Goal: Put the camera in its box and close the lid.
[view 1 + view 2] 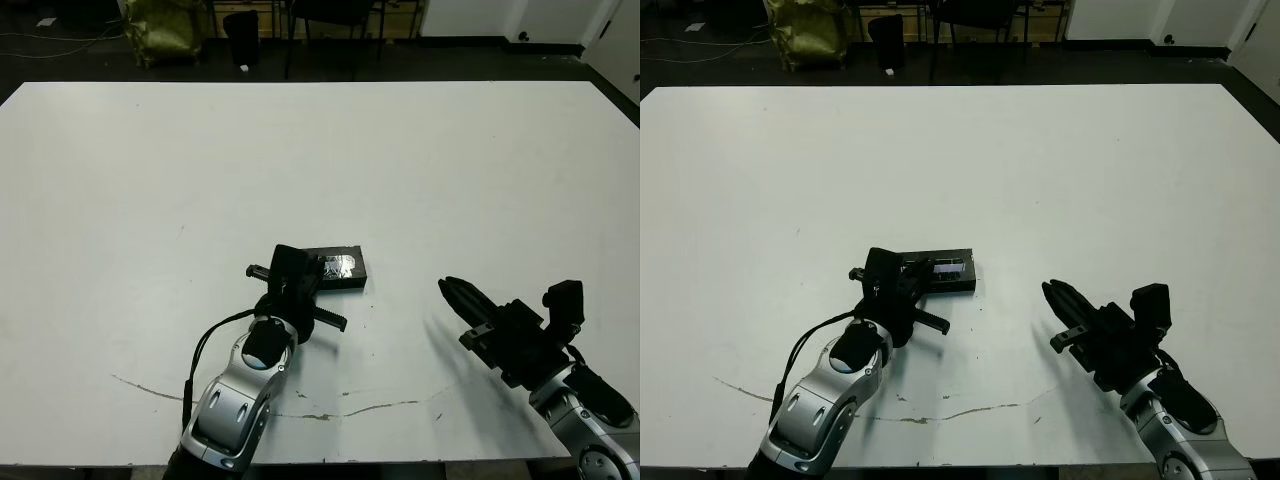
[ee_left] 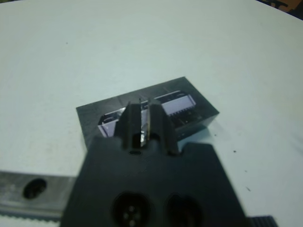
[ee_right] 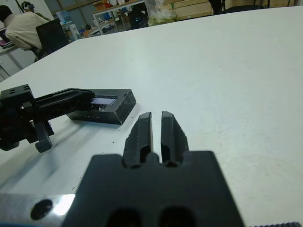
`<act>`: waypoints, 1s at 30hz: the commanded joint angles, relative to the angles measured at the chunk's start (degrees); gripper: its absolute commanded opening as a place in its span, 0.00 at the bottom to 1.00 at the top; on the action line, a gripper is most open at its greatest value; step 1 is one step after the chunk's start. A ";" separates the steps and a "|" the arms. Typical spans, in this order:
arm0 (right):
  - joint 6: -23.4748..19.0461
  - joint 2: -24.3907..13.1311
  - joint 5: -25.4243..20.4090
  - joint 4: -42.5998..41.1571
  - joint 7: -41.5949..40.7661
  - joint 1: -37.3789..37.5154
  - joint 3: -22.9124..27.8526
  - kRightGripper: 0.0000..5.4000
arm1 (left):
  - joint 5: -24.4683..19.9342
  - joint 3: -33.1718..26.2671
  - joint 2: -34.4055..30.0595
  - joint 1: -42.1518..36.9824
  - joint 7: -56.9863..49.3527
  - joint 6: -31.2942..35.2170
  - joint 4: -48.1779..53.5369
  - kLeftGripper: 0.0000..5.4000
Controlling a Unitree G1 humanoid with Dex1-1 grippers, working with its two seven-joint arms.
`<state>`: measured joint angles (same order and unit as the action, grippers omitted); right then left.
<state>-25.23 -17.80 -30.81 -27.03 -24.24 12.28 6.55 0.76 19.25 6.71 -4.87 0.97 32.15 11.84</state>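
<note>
Lid sits on the box, closed — camera unseen, presumably inside. Left gripper, jaws near-shut and empty, rests above the lid; right gripper — shut, empty — well apart.

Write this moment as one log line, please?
lid: on box, closed | left gripper: shut, over lid | right gripper: shut, apart above table | camera: not visible
</note>
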 commanded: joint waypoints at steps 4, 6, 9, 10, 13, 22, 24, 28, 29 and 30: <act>0.10 -0.16 -0.55 0.05 -0.11 0.35 1.17 0.00 | -1.76 -4.52 -4.64 5.56 3.33 -1.94 8.34 0.00; -0.83 -0.20 -0.44 -1.74 1.20 0.71 1.40 0.00 | -2.30 -5.96 -6.01 7.15 4.20 -3.33 14.27 0.00; -4.50 -1.18 0.23 -5.72 4.61 1.09 1.55 0.00 | -3.62 -8.88 -7.48 9.71 4.77 -4.31 23.41 0.00; -4.64 -1.32 0.55 -6.84 5.09 1.36 1.64 0.00 | -4.60 -10.39 -7.96 10.90 5.17 -5.61 26.08 0.00; -4.35 -1.35 1.02 -8.83 5.89 1.99 1.84 0.00 | -6.77 -14.08 -8.70 14.02 6.21 -10.92 29.85 0.00; 3.64 0.76 8.22 -8.09 7.68 3.98 0.00 0.00 | -8.53 -21.70 -7.00 24.22 4.77 -29.11 25.66 0.00; 3.89 1.13 9.08 -7.90 8.23 4.08 -0.21 0.00 | -6.99 -21.53 -6.39 26.12 4.51 -35.74 20.87 0.00; 7.73 3.21 10.83 -5.48 8.34 4.82 -1.34 0.00 | -3.63 -19.77 -4.26 30.05 2.12 -43.57 13.69 0.00; 8.23 4.10 11.37 -5.30 9.11 5.18 -1.82 0.00 | -3.04 -19.33 -3.70 30.68 1.41 -44.87 12.55 0.00; 8.88 5.07 12.00 -5.08 9.93 5.57 -2.35 0.00 | -2.50 -18.93 -3.22 31.16 0.73 -46.06 11.59 0.00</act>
<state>-16.99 -13.82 -19.59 -33.14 -15.34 16.70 4.89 -2.69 -0.12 2.34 23.61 2.66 -12.87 25.51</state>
